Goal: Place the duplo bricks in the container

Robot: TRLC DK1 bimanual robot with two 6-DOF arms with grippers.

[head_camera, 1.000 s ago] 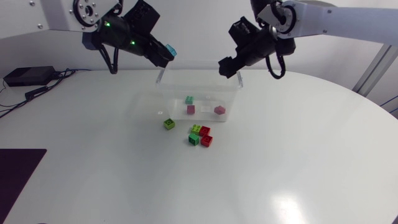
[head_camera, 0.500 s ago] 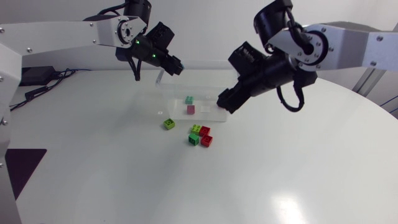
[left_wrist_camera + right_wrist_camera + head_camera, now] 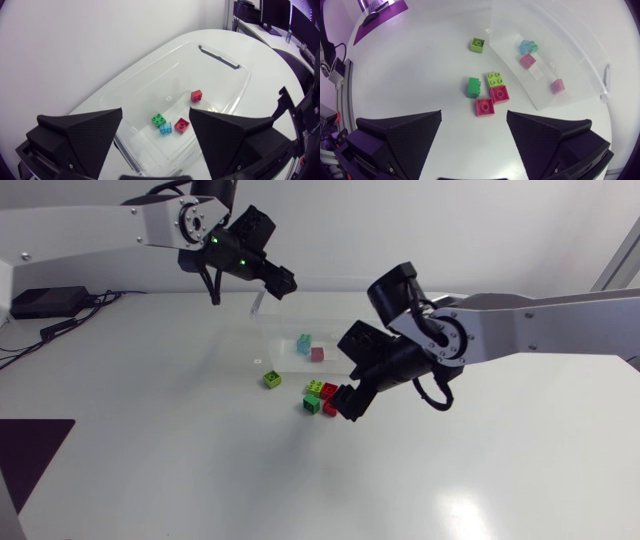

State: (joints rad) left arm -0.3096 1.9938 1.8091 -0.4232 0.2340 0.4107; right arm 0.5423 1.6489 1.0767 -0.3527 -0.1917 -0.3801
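Right gripper (image 3: 474,115) wide open, empty; nearer red brick (image 3: 484,106) just ahead. Risk: closing fingers shove adjoining farther red brick (image 3: 499,93). Left gripper (image 3: 156,116) open, empty.

The clear rectangular plastic container (image 3: 200,75) has smooth, glossy, transparent walls. The lime-green plastic brick (image 3: 477,44), the dark green plastic brick (image 3: 473,86) and the red plastic brick (image 3: 484,106) are smooth with a slight gloss. The white table top (image 3: 200,470) is smooth, with a soft satin sheen. On the left gripper (image 3: 155,114) and the right gripper (image 3: 474,116), the broad fingers (image 3: 400,137) are matt black with a fine dimpled texture. The silver-grey right arm link (image 3: 540,330) looks like smooth, satin-finished metal.
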